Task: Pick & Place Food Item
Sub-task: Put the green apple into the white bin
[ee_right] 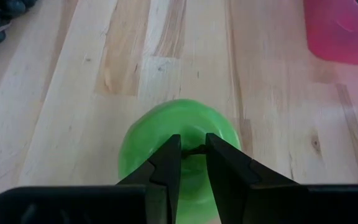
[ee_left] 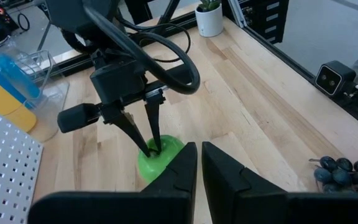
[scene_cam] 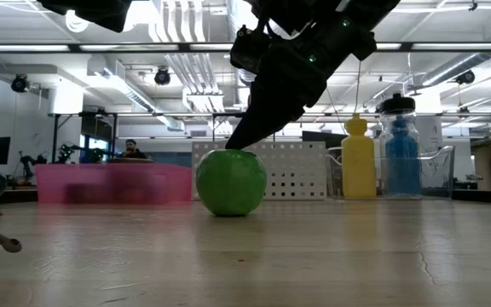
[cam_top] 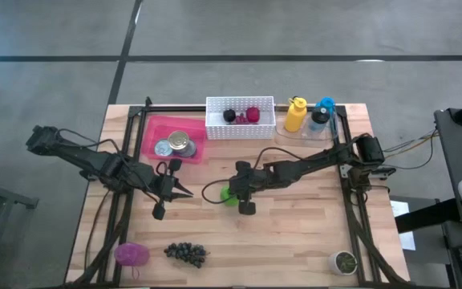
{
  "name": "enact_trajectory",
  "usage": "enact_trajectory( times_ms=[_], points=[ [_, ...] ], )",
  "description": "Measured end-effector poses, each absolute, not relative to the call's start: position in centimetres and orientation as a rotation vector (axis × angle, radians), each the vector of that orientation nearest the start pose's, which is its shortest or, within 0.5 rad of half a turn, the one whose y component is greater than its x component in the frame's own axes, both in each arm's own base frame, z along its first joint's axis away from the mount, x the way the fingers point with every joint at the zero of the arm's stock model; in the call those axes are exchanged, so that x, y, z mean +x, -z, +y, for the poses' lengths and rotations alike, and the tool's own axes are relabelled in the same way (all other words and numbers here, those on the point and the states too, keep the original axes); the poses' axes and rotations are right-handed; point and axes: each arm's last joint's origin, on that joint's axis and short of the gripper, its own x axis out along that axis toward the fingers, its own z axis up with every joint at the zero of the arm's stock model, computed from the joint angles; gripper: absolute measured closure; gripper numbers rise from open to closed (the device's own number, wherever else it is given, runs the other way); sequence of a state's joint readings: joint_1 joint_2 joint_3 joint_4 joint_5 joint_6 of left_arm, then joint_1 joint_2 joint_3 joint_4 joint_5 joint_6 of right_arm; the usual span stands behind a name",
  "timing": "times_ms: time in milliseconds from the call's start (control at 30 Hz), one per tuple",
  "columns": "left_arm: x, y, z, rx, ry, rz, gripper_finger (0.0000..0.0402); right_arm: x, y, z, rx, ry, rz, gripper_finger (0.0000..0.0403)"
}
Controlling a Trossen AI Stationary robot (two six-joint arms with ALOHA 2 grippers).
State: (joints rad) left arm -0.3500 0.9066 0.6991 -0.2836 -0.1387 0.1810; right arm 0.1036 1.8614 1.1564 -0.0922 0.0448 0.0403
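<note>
Slippage looked the main risk: the right gripper (ee_right: pixel 193 155), fingers narrowed over the stem dimple of the green apple (ee_right: pixel 179 146) resting mid-table (cam_top: pixel 295 225), might lose that tiny hold, while the left gripper (ee_left: pixel 199 168) waited clenched nearby.

A green apple (scene_cam: pixel 231 182) sits on the wooden bench (scene_cam: pixel 314 256) at the frame's centre, the right gripper (scene_cam: pixel 244 141) reaching down from the top onto it. Behind stand a pink bin (scene_cam: pixel 113 182), white perforated basket (scene_cam: pixel 301 170), yellow bottle (scene_cam: pixel 358 159) and blue bottle (scene_cam: pixel 397 149).
</note>
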Motion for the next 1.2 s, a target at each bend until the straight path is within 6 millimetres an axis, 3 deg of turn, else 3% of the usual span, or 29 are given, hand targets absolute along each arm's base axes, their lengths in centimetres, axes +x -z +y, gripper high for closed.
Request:
enact_trajectory(
  times_ms=[200,433,833,1200],
  points=[
    [18.4,-27.4,-6.3,0.296,0.25,0.458,0.0374,38.7,-17.4,3.9,-0.022,-0.04,0.797,0.0339],
    [18.4,-27.4,-6.3,0.296,0.25,0.458,0.0374,38.6,-17.4,4.0,-0.053,-0.055,0.799,0.0388],
    [18.4,-27.4,-6.3,0.296,0.25,0.458,0.0374,38.6,-17.5,4.0,-0.061,-0.059,0.799,0.0393],
    [18.4,-27.3,-6.3,0.295,0.25,0.466,0.0374,38.4,-20.5,3.9,-0.092,-0.071,0.779,0.0394]
  ],
)
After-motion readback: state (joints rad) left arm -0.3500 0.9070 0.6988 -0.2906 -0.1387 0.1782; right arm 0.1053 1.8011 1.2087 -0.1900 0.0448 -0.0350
